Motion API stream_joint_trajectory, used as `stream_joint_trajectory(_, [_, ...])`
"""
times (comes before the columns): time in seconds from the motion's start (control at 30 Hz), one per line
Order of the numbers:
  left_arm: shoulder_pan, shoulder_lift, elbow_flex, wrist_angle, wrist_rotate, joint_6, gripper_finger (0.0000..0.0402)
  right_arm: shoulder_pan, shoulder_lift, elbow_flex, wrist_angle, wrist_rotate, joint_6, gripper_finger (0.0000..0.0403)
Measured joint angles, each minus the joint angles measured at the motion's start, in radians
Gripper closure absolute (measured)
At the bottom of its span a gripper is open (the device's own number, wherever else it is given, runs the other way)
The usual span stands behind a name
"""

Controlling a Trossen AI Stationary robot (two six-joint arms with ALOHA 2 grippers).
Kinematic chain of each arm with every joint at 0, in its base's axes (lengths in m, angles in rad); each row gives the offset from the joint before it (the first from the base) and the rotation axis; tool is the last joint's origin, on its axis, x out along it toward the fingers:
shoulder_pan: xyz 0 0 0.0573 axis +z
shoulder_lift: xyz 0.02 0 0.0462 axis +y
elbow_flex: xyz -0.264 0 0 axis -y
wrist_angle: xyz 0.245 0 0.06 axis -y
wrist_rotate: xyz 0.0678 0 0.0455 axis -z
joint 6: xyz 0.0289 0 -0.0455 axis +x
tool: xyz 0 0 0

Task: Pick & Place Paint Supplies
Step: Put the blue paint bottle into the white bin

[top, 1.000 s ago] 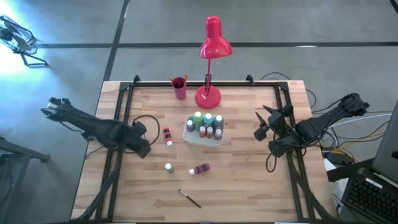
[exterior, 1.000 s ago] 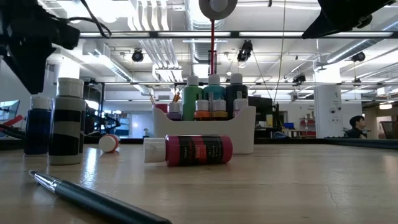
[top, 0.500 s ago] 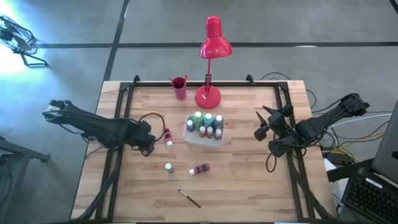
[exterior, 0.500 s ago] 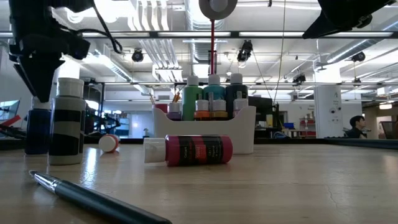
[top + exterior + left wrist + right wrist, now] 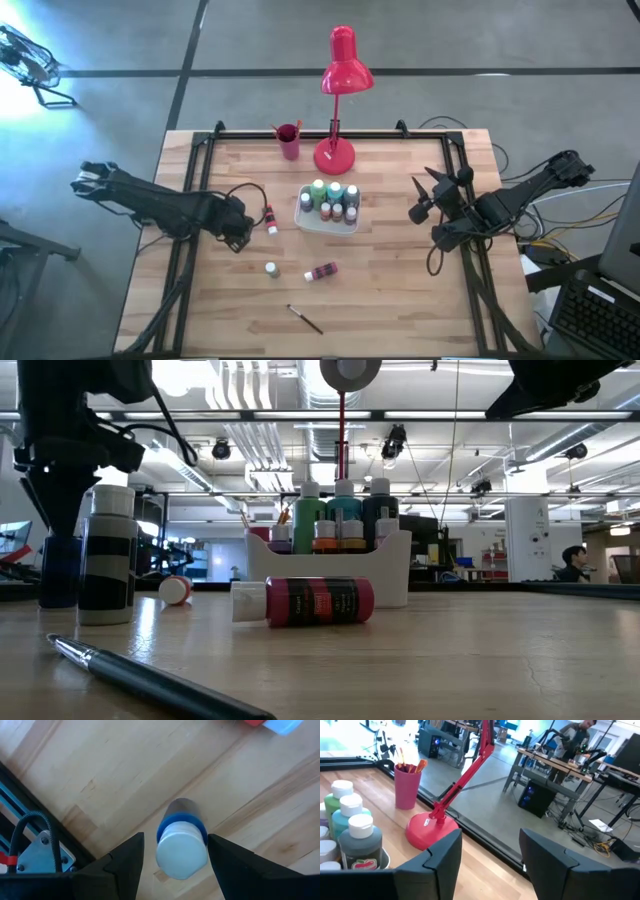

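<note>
Wooden plank table (image 5: 380,290), pale grain, dark metal frame. Left gripper (image 5: 175,851) spread wide, fingers either side of an upright blue bottle (image 5: 181,837) with a round pale cap; no contact visible. Same bottle near the table's left side, just beside a red bottle (image 5: 269,219) lying flat, long axis roughly front to back. Dark-red bottle (image 5: 318,601) on its side, label unreadable, cap towards the left arm. Striped bottle (image 5: 106,555) upright. White tray (image 5: 305,216) holding capped bottles. Slim brush (image 5: 305,318) lying diagonally near the front edge. Right gripper (image 5: 489,852) spread wide, empty, raised over the table's right side.
</note>
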Motion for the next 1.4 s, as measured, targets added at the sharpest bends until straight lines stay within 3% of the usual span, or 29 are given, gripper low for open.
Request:
stream_joint_trajectory(0.2, [0.011, 0.000, -0.001, 0.003, 0.001, 0.013, 0.0194, 0.000, 0.000, 0.000, 0.000, 0.004, 0.003, 0.0221])
stream_joint_trajectory(0.43, [0.012, -0.003, 0.002, 0.006, -0.004, 0.057, 0.0282, 0.000, 0.000, 0.000, 0.000, 0.004, 0.003, 0.0244])
stream_joint_trajectory(0.6, [0.023, 0.001, 0.031, -0.009, 0.002, 0.118, 0.0285, 0.000, 0.000, 0.000, 0.000, 0.012, 0.002, 0.0260])
stream_joint_trajectory(0.77, [0.047, 0.000, 0.148, -0.005, 0.003, 0.229, 0.0285, 0.001, 0.000, 0.000, 0.001, 0.029, 0.004, 0.0275])
stream_joint_trajectory(0.93, [0.057, 0.000, 0.346, -0.024, -0.036, 0.321, 0.0285, 0.001, 0.000, 0.000, 0.001, 0.029, 0.004, 0.0287])
stream_joint_trajectory(1.1, [0.069, 0.026, 0.496, 0.083, -0.094, 0.471, 0.0285, 0.000, 0.001, 0.000, 0.001, 0.030, 0.004, 0.0297])
stream_joint_trajectory(1.4, [0.172, 0.300, 0.700, 0.136, -0.027, 0.796, 0.0285, 0.001, 0.001, -0.001, 0.004, 0.030, 0.004, 0.0310])
